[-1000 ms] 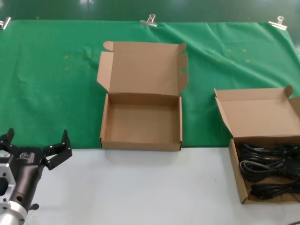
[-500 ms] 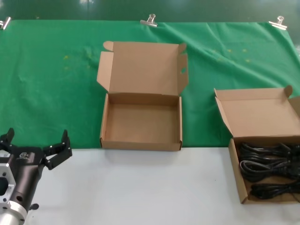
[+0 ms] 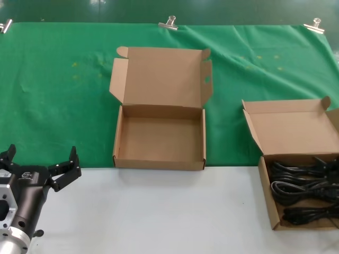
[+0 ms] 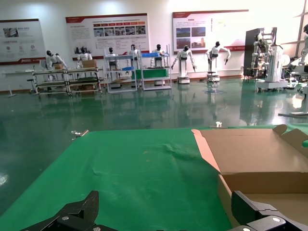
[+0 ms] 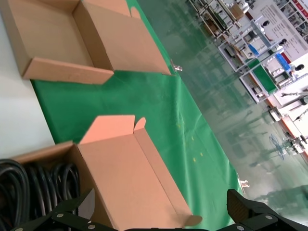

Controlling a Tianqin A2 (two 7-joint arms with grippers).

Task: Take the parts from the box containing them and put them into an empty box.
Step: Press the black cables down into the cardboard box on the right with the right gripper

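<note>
The empty box (image 3: 159, 161) stands open at the table's middle, with an oval hole (image 3: 207, 80) in its lid flap. It also shows in the left wrist view (image 4: 260, 161) and the right wrist view (image 5: 57, 72). The box containing the parts (image 3: 268, 203) stands open at the right edge. Several black cable bundles (image 3: 304, 190) lie in it, also seen in the right wrist view (image 5: 29, 187). My left gripper (image 3: 39, 166) is open and empty at the near left, left of the empty box. My right gripper (image 5: 161, 211) is open and empty above the cable box's lid (image 5: 130, 173); it is out of the head view.
A green cloth (image 3: 63, 95) covers the far part of the table, held by metal clips (image 3: 168, 22) at its back edge. The near part is bare white table (image 3: 159, 211). The cable box runs off the head view's right edge.
</note>
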